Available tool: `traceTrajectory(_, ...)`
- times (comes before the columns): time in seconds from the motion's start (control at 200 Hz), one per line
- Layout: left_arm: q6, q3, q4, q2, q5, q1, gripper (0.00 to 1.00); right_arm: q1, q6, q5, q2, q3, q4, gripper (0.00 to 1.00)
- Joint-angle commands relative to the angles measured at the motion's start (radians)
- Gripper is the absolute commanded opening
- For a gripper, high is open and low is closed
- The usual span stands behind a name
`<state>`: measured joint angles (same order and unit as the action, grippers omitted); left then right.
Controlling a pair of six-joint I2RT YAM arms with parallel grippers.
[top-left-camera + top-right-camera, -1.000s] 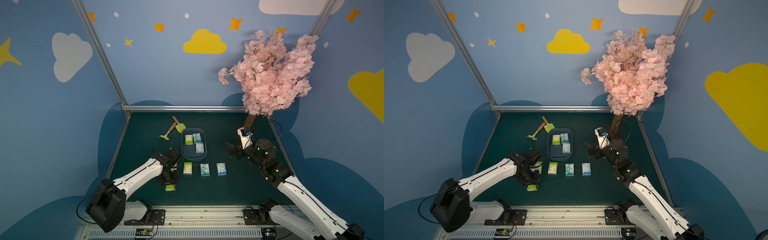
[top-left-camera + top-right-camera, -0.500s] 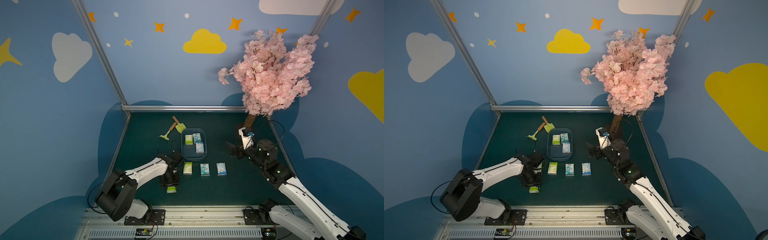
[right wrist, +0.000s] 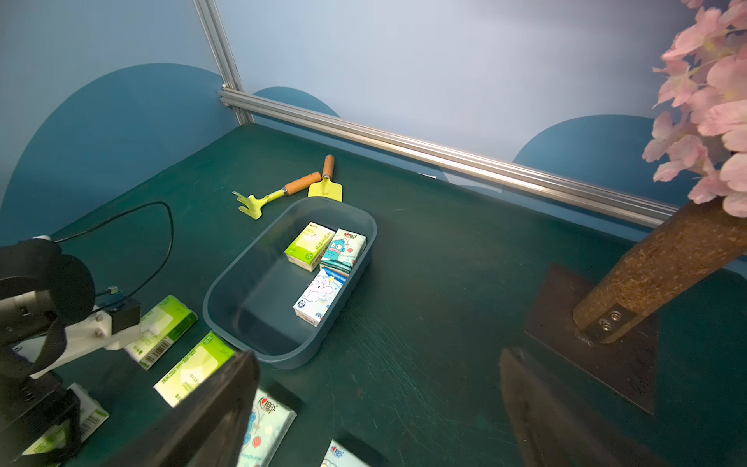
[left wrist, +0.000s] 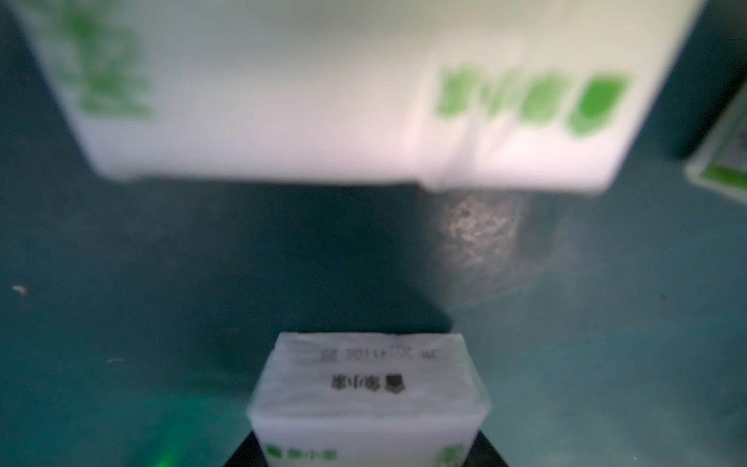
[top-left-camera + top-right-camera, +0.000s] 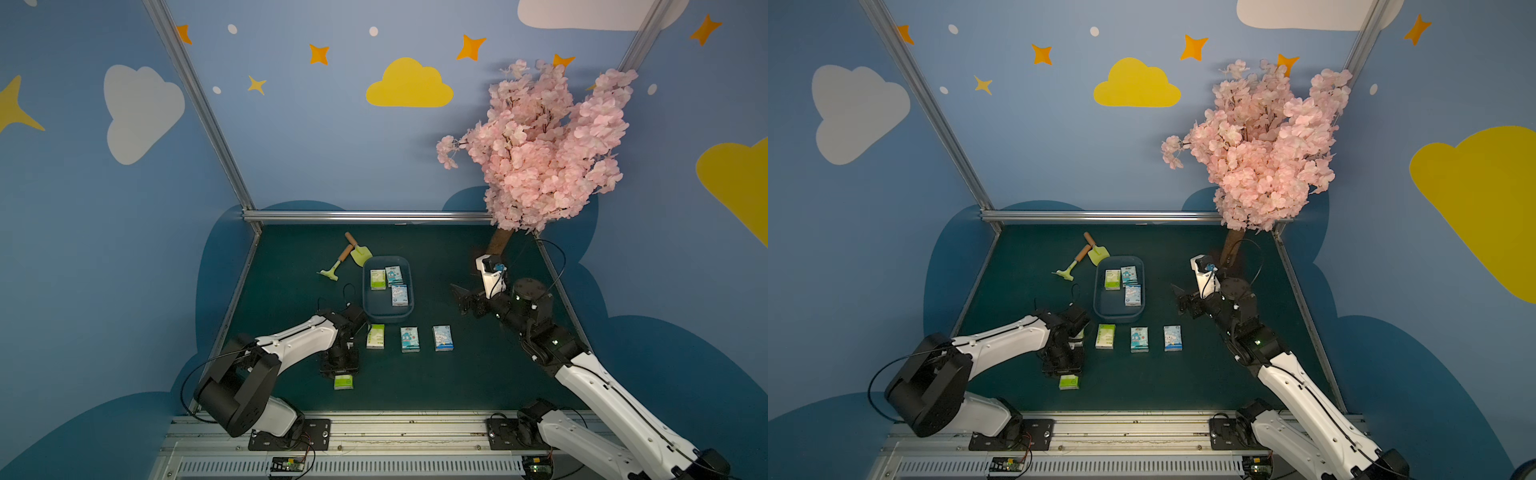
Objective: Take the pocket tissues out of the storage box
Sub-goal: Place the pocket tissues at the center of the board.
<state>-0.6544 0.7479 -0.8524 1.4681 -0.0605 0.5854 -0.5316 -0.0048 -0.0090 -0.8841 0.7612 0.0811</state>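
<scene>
Tissues (image 5: 399, 295) mid-unloading: three in box (image 5: 380, 306), five out on surface (image 5: 457, 386). Left pincer (image 5: 340, 369) down at green packet (image 5: 343, 381), grip impossible to tell; right pincer (image 5: 458, 300) spread wide, empty. Next, probably: reach over rim, pinch another packet by its edges.

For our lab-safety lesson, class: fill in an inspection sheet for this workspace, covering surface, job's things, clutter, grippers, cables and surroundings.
Surface: dark green mat, no spills seen.
Job's things: storage box holds three pocket tissues; five more lie on the mat outside it.
Clutter: toy shovel and rake behind the box.
Grippers: left gripper at a green packet, jaws' state unclear; right gripper jaws open, empty.
Cables: black cable loops above the left wrist.
Surroundings: pink tree on a base plate, right rear; blue walls.
</scene>
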Motion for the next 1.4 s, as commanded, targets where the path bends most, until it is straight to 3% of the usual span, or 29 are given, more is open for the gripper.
traceTrajectory(0.0, 0.009, 0.008, -0.035, -0.008, 0.004, 0.004, 0.61, 0.000, -0.012, 0.007, -0.011, 0.026, -0.003, 0.98)
traceTrajectory(0.175, -0.013, 0.021, -0.056, -0.042, -0.041, 0.003, 0.69, 0.000, -0.015, 0.012, -0.019, 0.044, 0.011, 0.98)
traceTrajectory(0.446, -0.007, 0.123, -0.180, -0.093, 0.026, 0.003, 0.85, 0.001, -0.024, 0.017, -0.013, 0.049, 0.010, 0.98)
traceTrajectory(0.736, -0.009, 0.330, -0.243, -0.113, 0.113, -0.009, 0.90, 0.002, -0.019, 0.024, -0.004, 0.044, 0.012, 0.98)
traceTrajectory(0.911, 0.026, 0.490, -0.197, -0.050, 0.184, -0.038, 0.93, 0.002, -0.006, 0.035, 0.016, 0.031, 0.013, 0.98)
traceTrajectory(1.397, 0.149, 0.813, -0.080, 0.270, 0.151, -0.079, 0.92, 0.001, 0.005, 0.076, 0.084, 0.017, 0.057, 0.98)
